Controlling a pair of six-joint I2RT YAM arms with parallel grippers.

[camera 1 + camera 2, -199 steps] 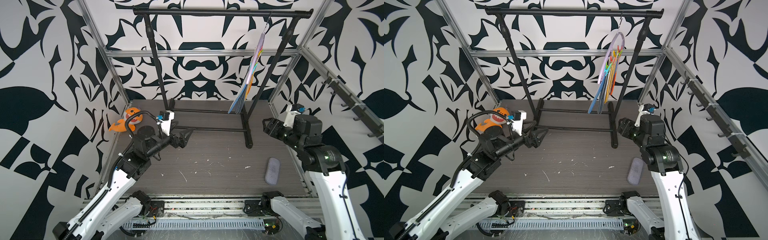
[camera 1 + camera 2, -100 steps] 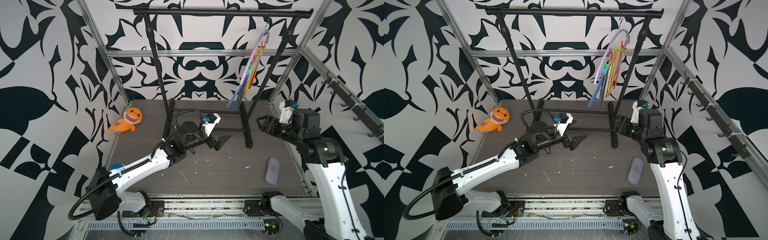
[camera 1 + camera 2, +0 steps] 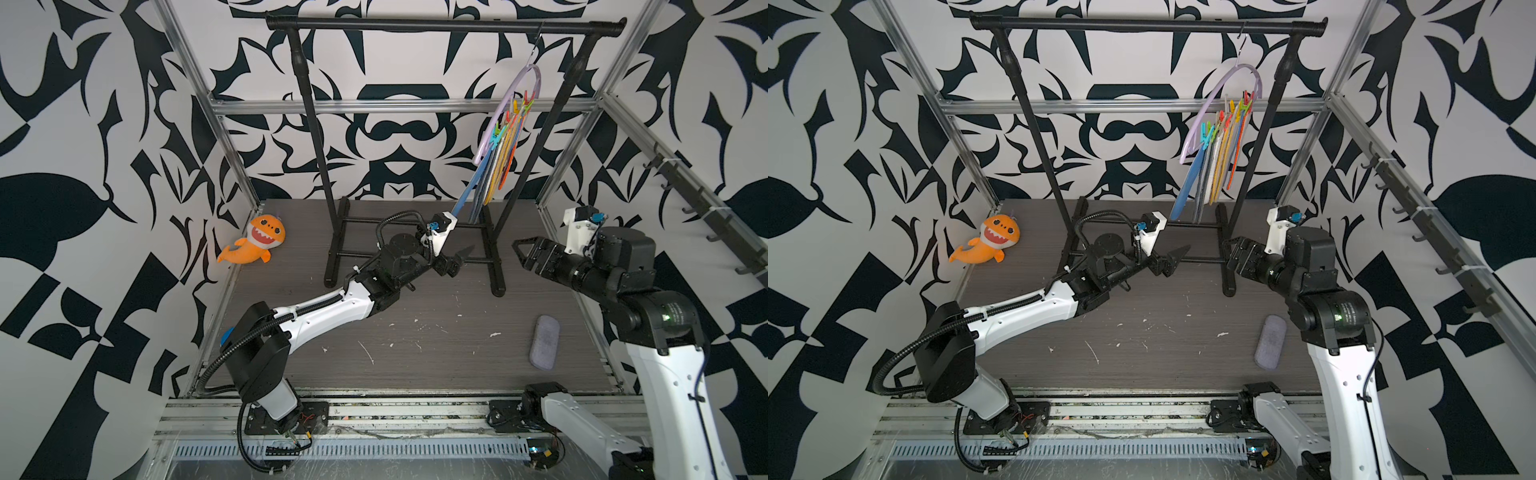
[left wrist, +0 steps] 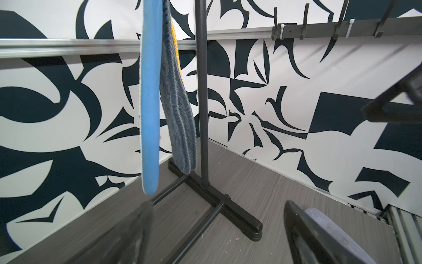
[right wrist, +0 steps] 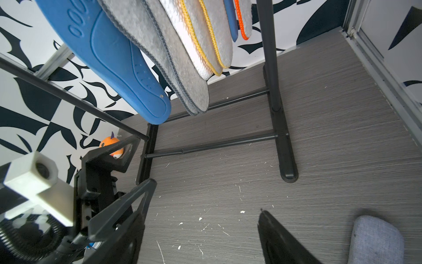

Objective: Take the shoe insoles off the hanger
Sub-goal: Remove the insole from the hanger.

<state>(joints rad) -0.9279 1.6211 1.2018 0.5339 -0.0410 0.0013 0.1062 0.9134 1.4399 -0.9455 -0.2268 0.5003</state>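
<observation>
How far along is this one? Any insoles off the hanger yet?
Done: nothing yet; the insoles hang bunched on the hanger on the rail, none on the floor. In hand: the left tool is open near the blue insole's lower tip, holding nothing; the right tool is open and empty nearby. Left: unclipping every insole.

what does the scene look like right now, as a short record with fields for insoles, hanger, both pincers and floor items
insoles: bunch hanging clipped on the hanger, none taken off
hanger: lilac, hooked near one end of the black rail
left pincer: open, empty, just below the blue insole tip, not touching
right pincer: open, empty, pointed toward the insoles, apart from them
floor: orange shark toy by the wall; grey pad lying flat
</observation>
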